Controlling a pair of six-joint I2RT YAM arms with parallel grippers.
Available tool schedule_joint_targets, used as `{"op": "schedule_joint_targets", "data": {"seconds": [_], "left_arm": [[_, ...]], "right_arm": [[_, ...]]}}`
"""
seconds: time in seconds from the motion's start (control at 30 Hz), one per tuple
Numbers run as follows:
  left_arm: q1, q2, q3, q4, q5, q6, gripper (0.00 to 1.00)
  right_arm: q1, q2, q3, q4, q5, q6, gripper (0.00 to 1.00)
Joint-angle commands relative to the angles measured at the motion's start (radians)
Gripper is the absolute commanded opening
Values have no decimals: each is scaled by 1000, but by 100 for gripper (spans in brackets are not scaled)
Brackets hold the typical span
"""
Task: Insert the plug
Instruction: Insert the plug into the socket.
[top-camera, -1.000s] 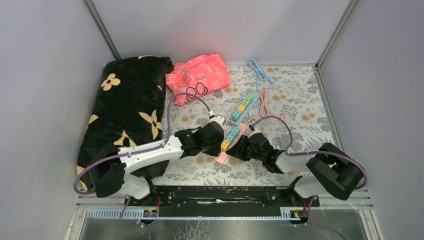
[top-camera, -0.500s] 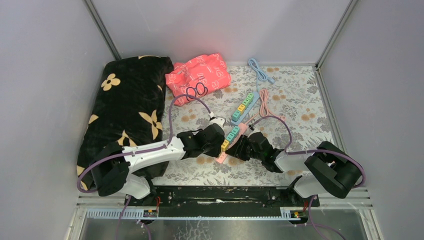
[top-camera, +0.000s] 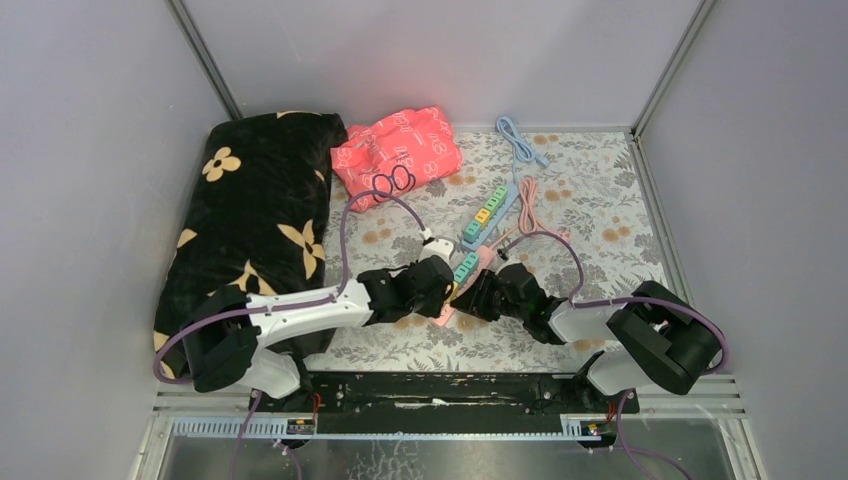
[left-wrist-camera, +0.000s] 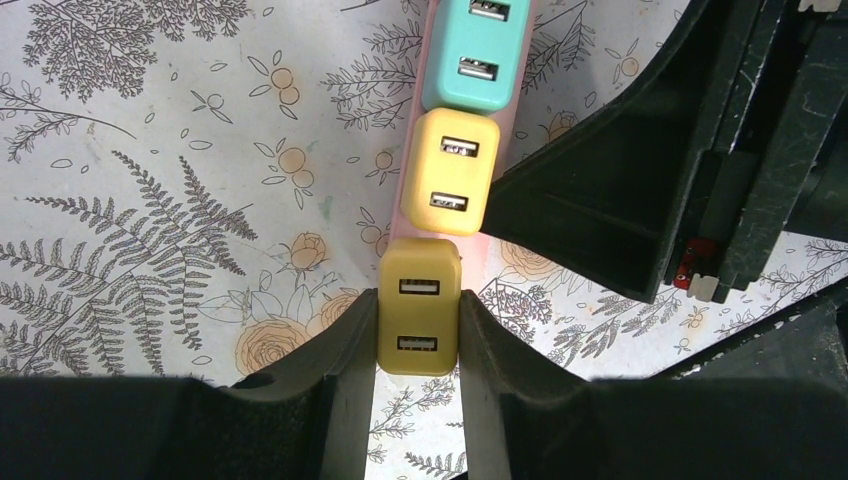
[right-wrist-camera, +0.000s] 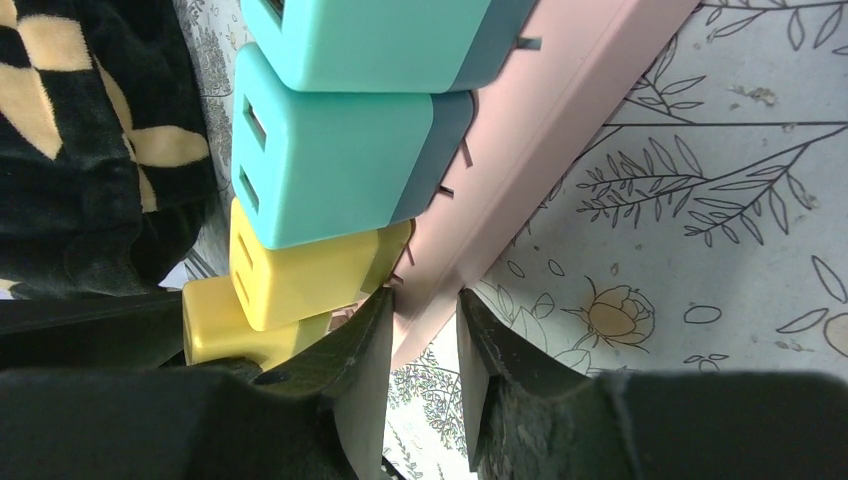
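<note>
At the near middle of the floral-printed bench (top-camera: 600, 200), a long pink plastic power strip (right-wrist-camera: 560, 130) is laid on a diagonal between the two arms. The small yellow cube-shaped USB charger plug (left-wrist-camera: 420, 300) is grasped by the left end effector (left-wrist-camera: 418, 338), which is clenched on its two flat sides. Its twin USB ports are thus turned up at the wrist camera, and the hidden prong side is aimed down at the last socket on the strip's near end. The plug is lined up just beside a second yellow cube charger (left-wrist-camera: 450, 172), and two teal cube chargers (right-wrist-camera: 345, 150) are seated further along the same row. The placement reads as filling the one free slot. In the right wrist view the held plug appears to stand a little prouder than its neighbours, so it is judged not fully seated. Its prongs are hidden, so this cannot be confirmed. The right end effector (right-wrist-camera: 420, 330) is closed on the strip's near edge, likely to pin it against the downward push and stop it sliding or tipping. No brand or label is found on the chargers or strip. White print is seen on a crumpled red fabric bag (top-camera: 400, 150) at the back, too small to be read. A black cushion with beige flowers (top-camera: 250, 210) is seen at the left side, well apart from the strip.
</note>
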Motion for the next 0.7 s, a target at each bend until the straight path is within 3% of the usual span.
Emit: {"op": "schedule_joint_targets", "data": {"seconds": [0.0, 0.67], "left_arm": [[-18, -39, -31, 83, -68, -2, 0], [-52, -67, -52, 124, -120, 54, 0]], "right_arm": [[9, 35, 29, -6, -6, -9, 34], [9, 40, 32, -8, -6, -10, 34]]}}
